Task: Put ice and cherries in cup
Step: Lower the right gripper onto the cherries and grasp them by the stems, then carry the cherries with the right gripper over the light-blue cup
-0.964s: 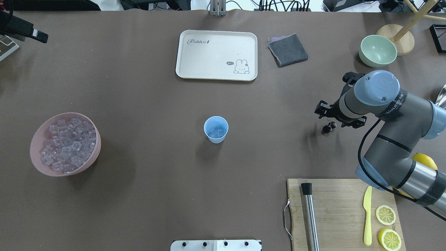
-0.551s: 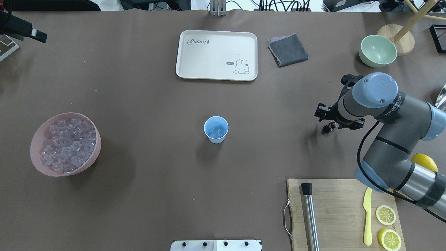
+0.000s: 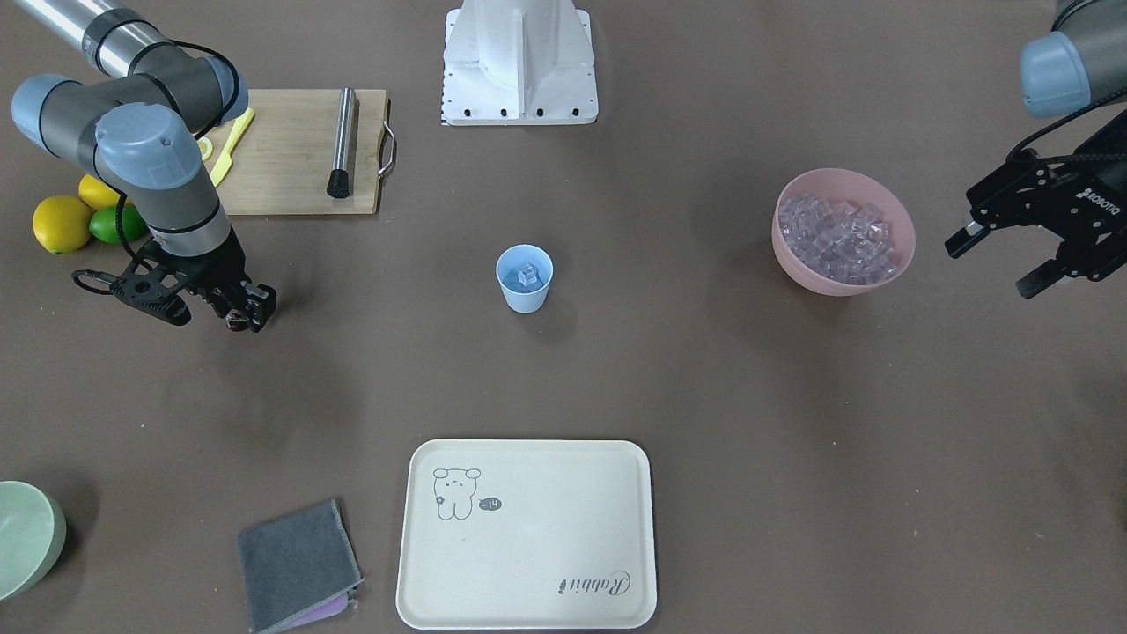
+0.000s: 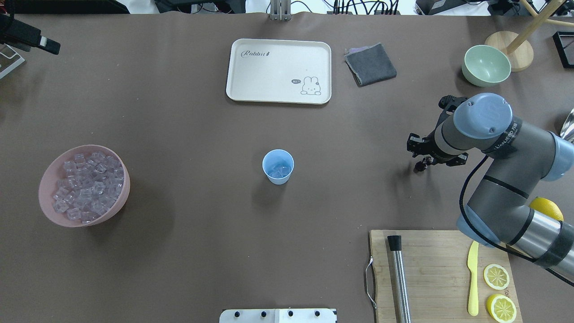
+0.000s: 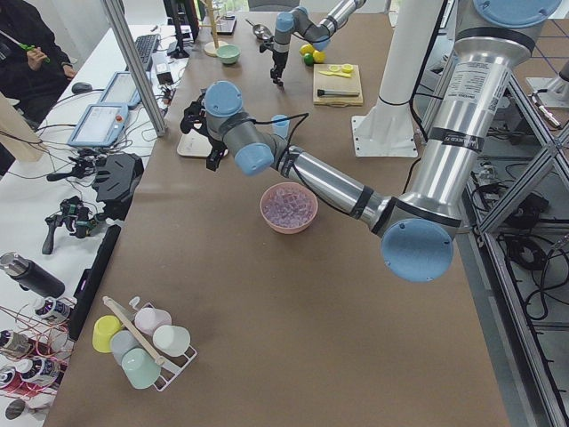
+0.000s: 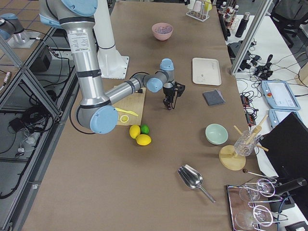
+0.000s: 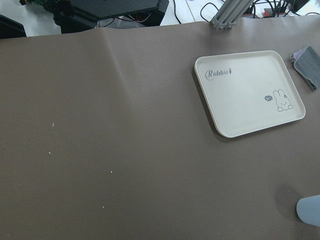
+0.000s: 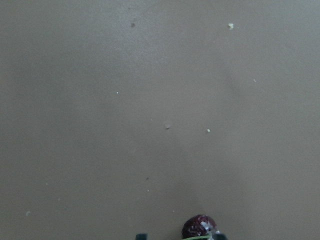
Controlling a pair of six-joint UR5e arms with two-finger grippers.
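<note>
Fingers of the right gripper [image 3: 241, 315] are closing around the cherries [image 8: 199, 226]; next comes the carry to the cup [image 4: 278, 166], which holds ice [image 4: 280, 171].

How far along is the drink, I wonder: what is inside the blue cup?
A few clear ice cubes lie in the cup. Nothing else shows among them; the cup's bottom beneath the cubes is covered.

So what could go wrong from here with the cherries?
The cherries are tiny and sit at the very tips of the right gripper; a shallow pinch could let them slip when lifted. The light blue cup has a small mouth and already holds ice, so a release off centre could miss it.
</note>
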